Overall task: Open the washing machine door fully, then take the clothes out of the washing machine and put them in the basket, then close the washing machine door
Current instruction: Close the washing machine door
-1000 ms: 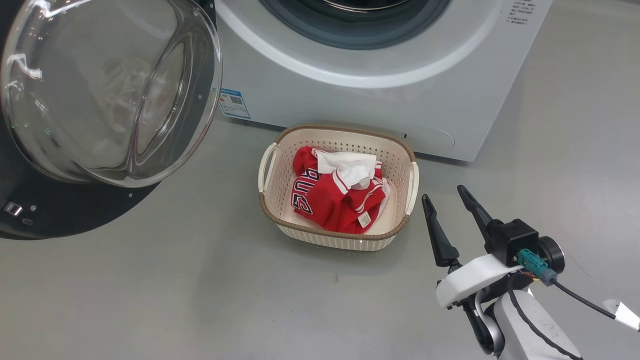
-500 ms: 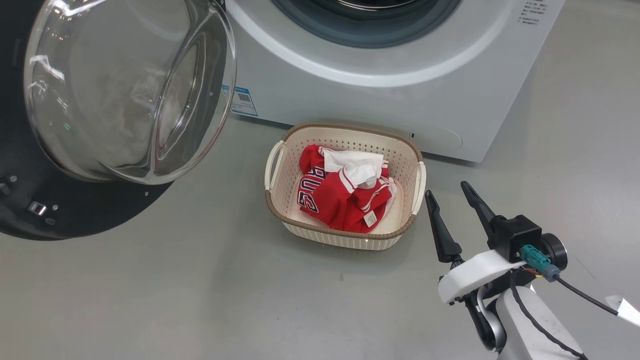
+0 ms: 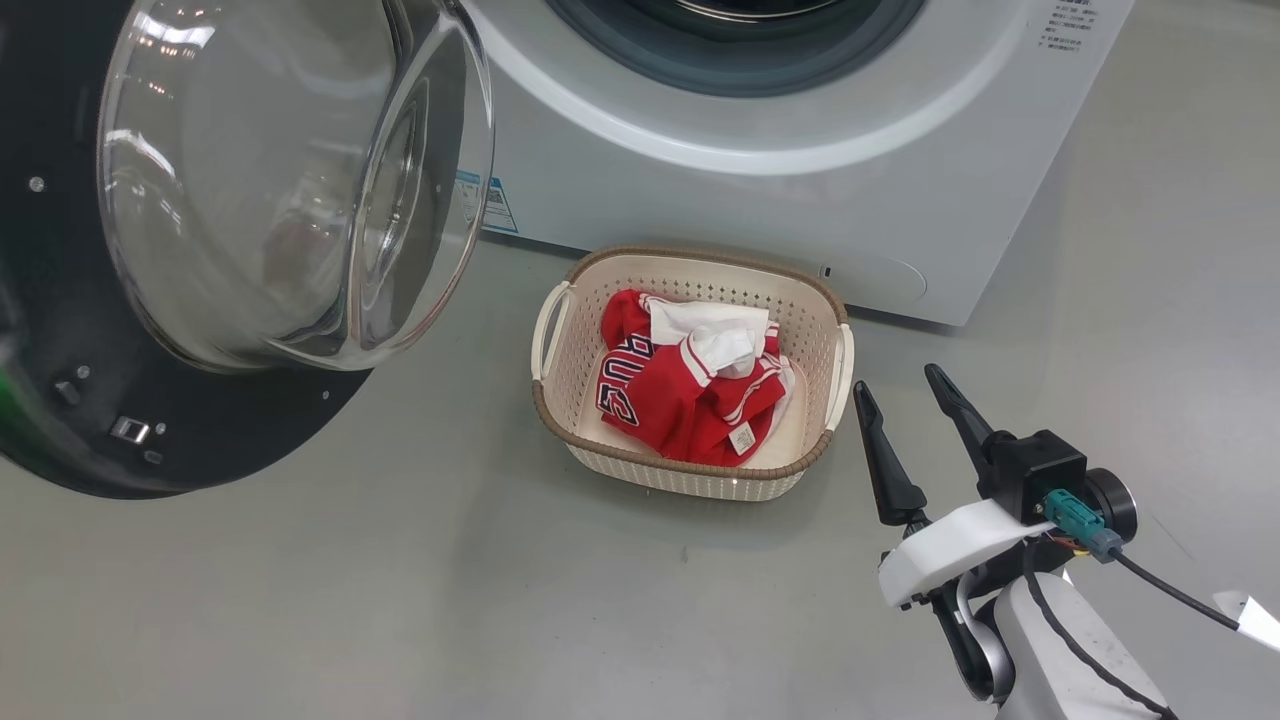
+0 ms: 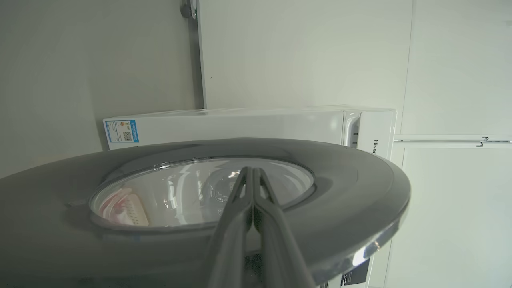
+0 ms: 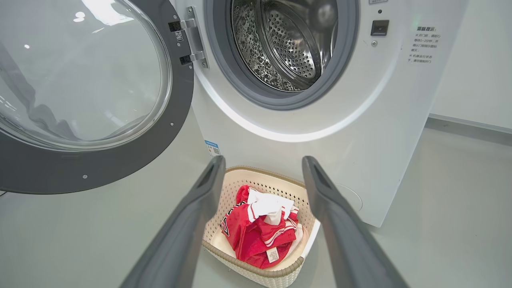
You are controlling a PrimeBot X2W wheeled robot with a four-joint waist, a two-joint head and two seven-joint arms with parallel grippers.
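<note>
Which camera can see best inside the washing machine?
The right wrist view: it looks straight into the shiny metal drum, which looks empty. The head view catches the grey ring around its mouth. The left wrist view faces the door from outside, with the washing machine's white side behind.

The right end effector [image 3: 894, 377] has long dark fingers [image 3: 884, 468], a white bracket [image 3: 940, 555] and a teal connector [image 3: 1063, 512].

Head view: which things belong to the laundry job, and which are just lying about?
Job: door, washer, clothes, basket, right pincer.
Incidental: blue label, text sticker, cable.
</note>
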